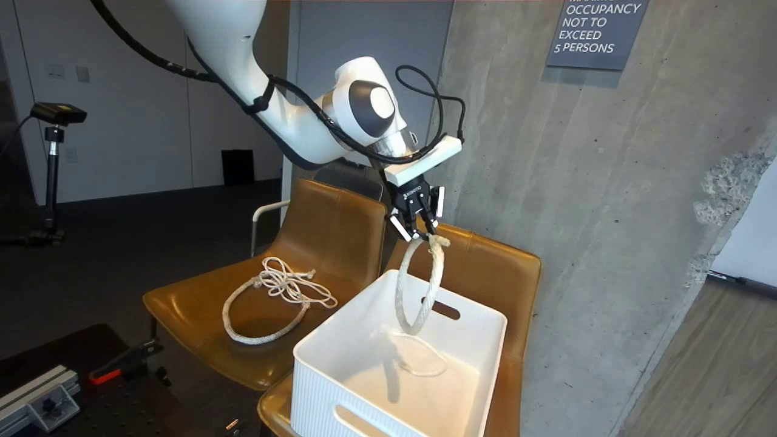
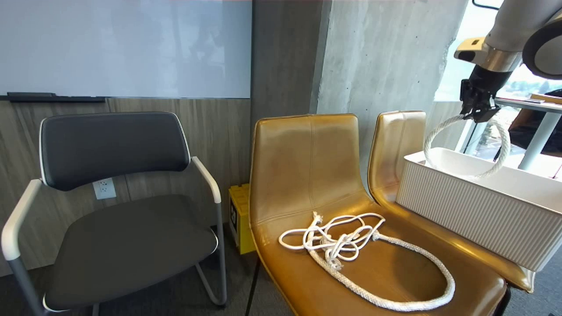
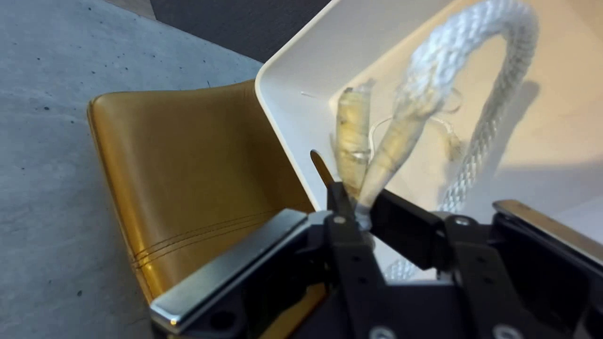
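Rope loops (image 1: 432, 288), two, one clamped in claw (image 3: 363, 207); bin (image 1: 322, 391), one; brown chairs (image 1: 334, 224), two; yellow box (image 2: 241, 226), one, in an exterior view only.

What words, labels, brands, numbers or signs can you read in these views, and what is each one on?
"OCCUPANCY NOT TO EXCEED 5 PERSONS": sign on the concrete wall; its top line is cut off.
Pale lettering on the tool: too small to read.
Mark on the yellow box: too blurred to read.
Held rope, white bin: no lettering visible.
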Controlling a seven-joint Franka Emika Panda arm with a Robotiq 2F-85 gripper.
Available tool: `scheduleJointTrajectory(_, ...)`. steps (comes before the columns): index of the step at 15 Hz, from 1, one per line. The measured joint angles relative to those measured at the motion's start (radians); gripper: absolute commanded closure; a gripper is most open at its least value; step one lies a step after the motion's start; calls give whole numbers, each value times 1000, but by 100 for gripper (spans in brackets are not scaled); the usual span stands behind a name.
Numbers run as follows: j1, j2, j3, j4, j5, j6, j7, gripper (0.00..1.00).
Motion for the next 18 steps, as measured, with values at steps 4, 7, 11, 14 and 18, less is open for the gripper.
scheduleJointTrajectory(4,93,-180,26,-138,-195,-2,167,96)
scheduleJointTrajectory(7,143,-293,99,-229,-297,-24,274,96)
scheduleJointTrajectory(11,216,-381,226,-348,-330,-39,396,96)
scheduleJointTrajectory(14,260,-381,291,-431,-327,31,497,96)
scheduleJointTrajectory(18,250,-319,291,-511,-327,232,562,96)
